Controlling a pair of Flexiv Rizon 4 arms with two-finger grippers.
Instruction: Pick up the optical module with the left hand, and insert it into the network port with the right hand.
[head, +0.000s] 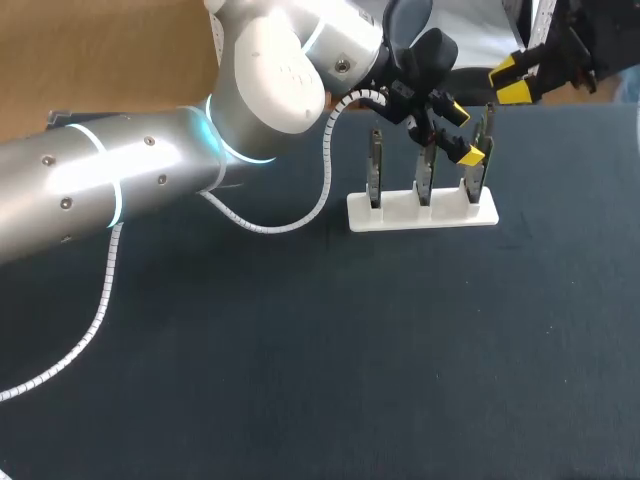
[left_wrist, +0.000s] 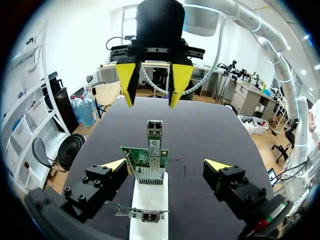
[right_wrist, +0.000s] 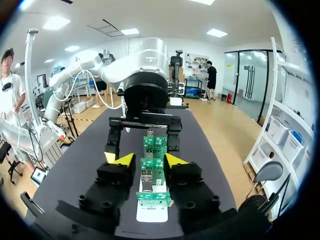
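Left claw (left_wrist: 166, 165) hangs released over the far end of a white rack (left_wrist: 150, 197), its two yellow-tipped fingers spread wide. A green card (left_wrist: 141, 156) stands upright in the rack between them, and neither finger touches it. The silver optical module (left_wrist: 154, 142) runs up the face of this card and rises past its top edge, open end upward; nothing holds it. Just under the claw, nearer its wrist, a second card (left_wrist: 142, 215) sits in the same rack and is seen edge-on from above.

From the head view the rack lies on the dark table (head: 300, 350) and carries three upright cards in a row. The left claw's tips sit between the middle card (head: 425, 180) and the right-hand card (head: 483, 150). Which of the two it straddles cannot be told from that view. The left arm (head: 120, 190) crosses the table from the left, with a white coiled cable (head: 325, 180) looping down beside it.

Beyond the rack's right end, raised and apart from it, the right claw (head: 513, 80) is also released and holds nothing. It faces the left claw along the line of cards.
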